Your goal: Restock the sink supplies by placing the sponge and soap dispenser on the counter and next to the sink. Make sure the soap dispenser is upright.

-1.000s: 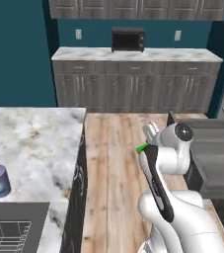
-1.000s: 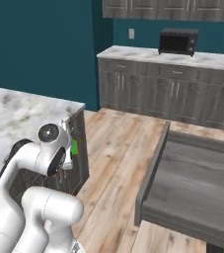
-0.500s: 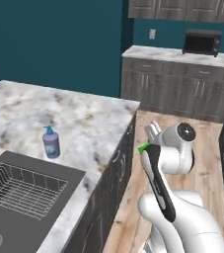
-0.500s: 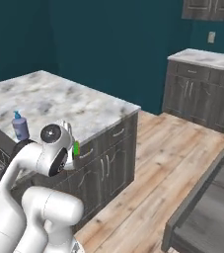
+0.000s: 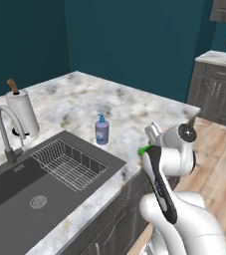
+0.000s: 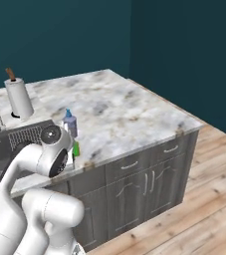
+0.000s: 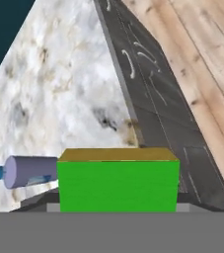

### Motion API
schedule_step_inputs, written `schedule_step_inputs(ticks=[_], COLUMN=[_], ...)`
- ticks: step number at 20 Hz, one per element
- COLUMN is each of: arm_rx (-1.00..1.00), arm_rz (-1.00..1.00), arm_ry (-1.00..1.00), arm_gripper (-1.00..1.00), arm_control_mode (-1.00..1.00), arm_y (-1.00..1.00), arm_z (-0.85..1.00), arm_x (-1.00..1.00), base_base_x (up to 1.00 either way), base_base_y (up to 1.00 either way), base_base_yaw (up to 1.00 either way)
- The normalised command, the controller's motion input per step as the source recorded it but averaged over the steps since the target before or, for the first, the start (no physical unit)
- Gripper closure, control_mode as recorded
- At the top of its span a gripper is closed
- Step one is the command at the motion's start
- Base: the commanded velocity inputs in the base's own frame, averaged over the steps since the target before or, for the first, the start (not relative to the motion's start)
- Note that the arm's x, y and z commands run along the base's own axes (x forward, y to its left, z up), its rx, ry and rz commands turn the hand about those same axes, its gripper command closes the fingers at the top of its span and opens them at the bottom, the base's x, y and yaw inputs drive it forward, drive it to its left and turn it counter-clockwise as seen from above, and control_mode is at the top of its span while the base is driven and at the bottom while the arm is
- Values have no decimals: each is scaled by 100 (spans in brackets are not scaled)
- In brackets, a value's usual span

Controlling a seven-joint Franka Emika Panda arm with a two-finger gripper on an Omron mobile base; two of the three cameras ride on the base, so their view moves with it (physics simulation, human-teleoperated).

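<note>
The claw (image 7: 118,205) holds the sponge (image 7: 118,180) above the counter's (image 5: 134,112) front edge, by the sink's (image 5: 40,191) corner. The soap dispenser (image 5: 102,130) stands upright on the counter just beyond the sink's rim, near that corner.

The base has driven round toward the sink (image 5: 40,194).

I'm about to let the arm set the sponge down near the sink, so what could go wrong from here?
The sponge sits in the gripper close to the counter edge; released too early, it might drop to the floor. The soap dispenser stands upright beside the sink, so a sweeping arm could knock it over.
</note>
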Motion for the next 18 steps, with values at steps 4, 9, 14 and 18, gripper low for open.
schedule_step_inputs(ticks=[4,9,14,18], arm_rx=[-4,-6,-6,-2], arm_rz=[33,16,9,8], arm_ry=[23,33,28,10], arm_gripper=[100,100,100,100], arm_control_mode=[-100,-100,-100,-100], arm_y=[15,4,0,7], arm_z=[-21,-19,-36,-48], arm_x=[56,89,60,63], base_base_x=[0,0,0,0], base_base_y=[0,0,0,0], base_base_yaw=[0,0,0,0])
